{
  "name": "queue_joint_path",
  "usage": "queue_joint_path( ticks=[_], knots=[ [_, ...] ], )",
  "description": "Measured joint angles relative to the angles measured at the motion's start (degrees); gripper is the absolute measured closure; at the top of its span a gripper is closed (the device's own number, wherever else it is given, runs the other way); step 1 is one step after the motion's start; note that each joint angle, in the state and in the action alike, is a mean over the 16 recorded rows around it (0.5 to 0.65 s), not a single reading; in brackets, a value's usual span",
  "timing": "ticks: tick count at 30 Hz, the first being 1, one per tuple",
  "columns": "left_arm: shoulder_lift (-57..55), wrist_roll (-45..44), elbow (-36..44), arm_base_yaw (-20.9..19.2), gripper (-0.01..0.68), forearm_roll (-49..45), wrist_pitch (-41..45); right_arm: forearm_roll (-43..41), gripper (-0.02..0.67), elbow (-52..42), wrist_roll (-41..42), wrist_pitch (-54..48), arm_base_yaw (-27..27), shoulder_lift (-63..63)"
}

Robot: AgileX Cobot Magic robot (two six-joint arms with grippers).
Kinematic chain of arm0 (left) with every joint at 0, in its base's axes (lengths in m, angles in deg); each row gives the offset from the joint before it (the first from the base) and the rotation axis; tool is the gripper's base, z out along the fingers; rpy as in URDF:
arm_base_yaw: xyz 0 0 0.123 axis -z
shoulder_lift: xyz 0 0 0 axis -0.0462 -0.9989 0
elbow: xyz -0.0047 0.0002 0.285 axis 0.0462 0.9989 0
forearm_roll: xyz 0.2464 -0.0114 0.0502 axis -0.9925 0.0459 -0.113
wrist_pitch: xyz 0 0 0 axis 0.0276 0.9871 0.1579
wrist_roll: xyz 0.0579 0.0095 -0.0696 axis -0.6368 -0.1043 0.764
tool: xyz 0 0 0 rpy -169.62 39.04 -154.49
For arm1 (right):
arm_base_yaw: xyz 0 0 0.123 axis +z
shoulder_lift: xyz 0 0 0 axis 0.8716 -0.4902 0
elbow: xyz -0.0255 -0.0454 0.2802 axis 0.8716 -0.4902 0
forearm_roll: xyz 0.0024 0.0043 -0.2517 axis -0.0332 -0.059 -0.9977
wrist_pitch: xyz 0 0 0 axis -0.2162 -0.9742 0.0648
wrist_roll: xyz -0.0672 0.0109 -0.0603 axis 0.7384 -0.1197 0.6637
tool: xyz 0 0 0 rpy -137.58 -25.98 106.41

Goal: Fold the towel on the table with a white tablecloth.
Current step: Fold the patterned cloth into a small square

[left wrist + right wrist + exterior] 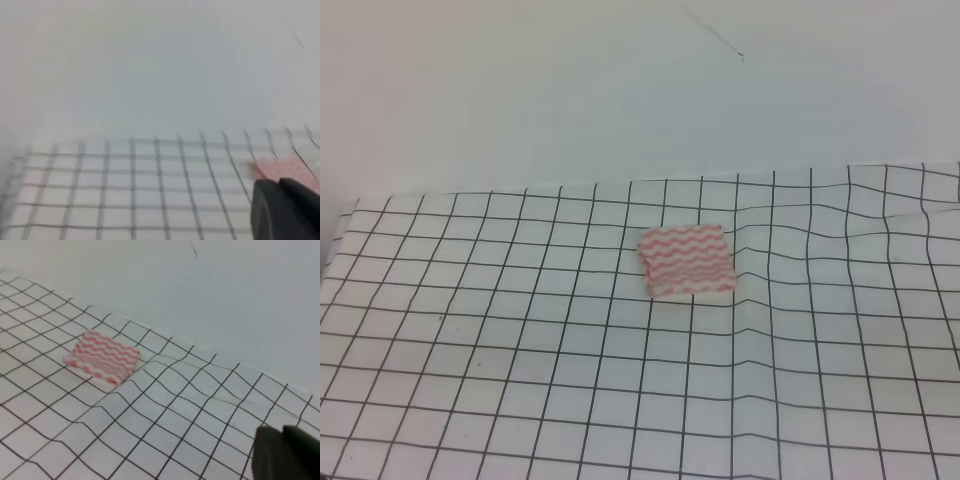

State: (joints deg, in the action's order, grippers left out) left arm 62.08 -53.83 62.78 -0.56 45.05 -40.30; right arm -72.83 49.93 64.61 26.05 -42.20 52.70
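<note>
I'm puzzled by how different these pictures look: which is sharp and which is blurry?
Exterior high view: even light, the pink wavy-striped towel fairly clear. Left wrist view: blurred throughout, towel a pink smear. Right wrist view: sharper, though the dark end effector at the corner is out of focus.

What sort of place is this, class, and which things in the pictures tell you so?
Probably a robot test bench, not a home: a table under a white gridded tablecloth, a bare pale wall behind, and only a small folded pink-striped towel laid out.
</note>
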Motion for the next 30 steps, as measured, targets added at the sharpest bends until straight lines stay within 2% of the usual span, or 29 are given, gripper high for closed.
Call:
queue_joint_path(
  ticks=[7,14,23,30],
  knots=[
    [10.8,17.9,13.0,0.0,0.673,-15.1,-11.3,0.0,0.621,0.0,0.0,-0.3,0.0,0.2],
    [17.4,29.0,20.1,0.0,0.672,-25.0,-7.9,0.1,0.621,0.0,0.0,-0.3,0.0,0.2],
    [20.5,31.6,21.9,0.0,0.672,-27.3,-1.1,0.0,0.621,0.0,0.0,-0.6,0.0,0.1],
    [20.7,31.6,21.9,0.0,0.673,-27.3,0.3,0.0,0.621,0.0,0.0,-1.4,0.0,0.2]
  ],
)
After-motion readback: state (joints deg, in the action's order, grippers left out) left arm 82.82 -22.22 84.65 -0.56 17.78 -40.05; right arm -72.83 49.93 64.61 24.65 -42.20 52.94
